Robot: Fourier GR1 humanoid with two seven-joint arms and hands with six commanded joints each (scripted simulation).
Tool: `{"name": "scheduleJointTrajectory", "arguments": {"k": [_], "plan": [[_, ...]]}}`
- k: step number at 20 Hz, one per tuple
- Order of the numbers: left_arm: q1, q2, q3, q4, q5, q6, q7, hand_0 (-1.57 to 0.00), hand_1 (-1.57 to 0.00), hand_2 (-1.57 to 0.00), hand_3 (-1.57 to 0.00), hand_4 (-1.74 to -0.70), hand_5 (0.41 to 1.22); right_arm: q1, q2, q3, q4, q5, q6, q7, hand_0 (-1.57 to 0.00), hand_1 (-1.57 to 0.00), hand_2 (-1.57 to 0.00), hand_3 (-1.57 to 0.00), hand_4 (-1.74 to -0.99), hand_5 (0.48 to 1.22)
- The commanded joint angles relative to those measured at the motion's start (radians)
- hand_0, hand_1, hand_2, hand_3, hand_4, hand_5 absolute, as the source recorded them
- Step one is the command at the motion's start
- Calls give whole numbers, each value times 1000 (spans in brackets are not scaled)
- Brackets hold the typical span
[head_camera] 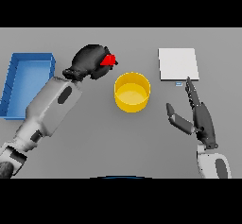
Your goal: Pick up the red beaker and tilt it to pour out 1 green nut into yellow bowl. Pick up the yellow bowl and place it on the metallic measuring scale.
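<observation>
Left hand (pixel 90 61), upper centre-left, fingers clenched round small red beaker (pixel 110 60), just left of and above round yellow bowl (pixel 132 92) at centre of grey table (pixel 94 138). Flat white square metallic scale (pixel 177 64) upper right. Right hand (pixel 201 119) lower right, fingers straight, released. Blue bin (pixel 26 83) far left.

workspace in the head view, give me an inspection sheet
surface: grey table, flat.
job's things: red beaker wrapped in the left hand, beside and left of the yellow bowl; the bowl looks empty, no nut seen. Metallic measuring scale right of the bowl, bare on top.
clutter: blue bin at the left edge.
hands: left hand fingers curled round the beaker; right hand fingers straight, pointing at the scale, holding nothing.
cables: nothing seen.
surroundings: nothing seen.
</observation>
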Motion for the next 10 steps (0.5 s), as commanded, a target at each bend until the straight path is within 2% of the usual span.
{"name": "scheduleJointTrajectory", "arguments": {"k": [1, 3, 4, 5, 7, 10], "plan": [[-27, 9, -29, 9, -34, -17, 17, -1570, -1571, -1571, -1570, -1740, 1183, -5, -4, -9, -8, -12, 1, 6, 1, 1, 1, 1, -1183, 673], [-62, 12, -91, 45, -93, -51, 26, -1571, -1571, -1571, -1571, -1741, 1197, 7, 0, -4, -16, -13, 3, 8, 1, 1, 1, 1, -1187, 676], [-92, 21, -119, 57, -126, -90, 35, -1571, -1571, -1571, -1571, -1689, 1202, 5, 2, -3, -24, -11, 1, 24, 1, 1, 1, 1, -1191, 675], [-112, 16, -146, 79, -158, -107, 38, -1571, -1571, -1571, -1492, -1698, 1205, 5, -3, -10, -24, -21, 5, 25, 1, 1, 1, 1, -1190, 675], [-164, 23, -194, 103, -209, -158, 16, -1571, -1571, -1571, -1383, -1710, 1211, 12, 12, -11, -6, -27, 2, 22, 1, 1, 1, 1, -1195, 671], [-222, 17, -265, 133, -277, -220, -16, -1571, -1571, -1571, -1332, -1718, 1216, 20, 19, -16, -12, -54, 13, 18, 1, 1, 1, 1, -1202, 651]]}}
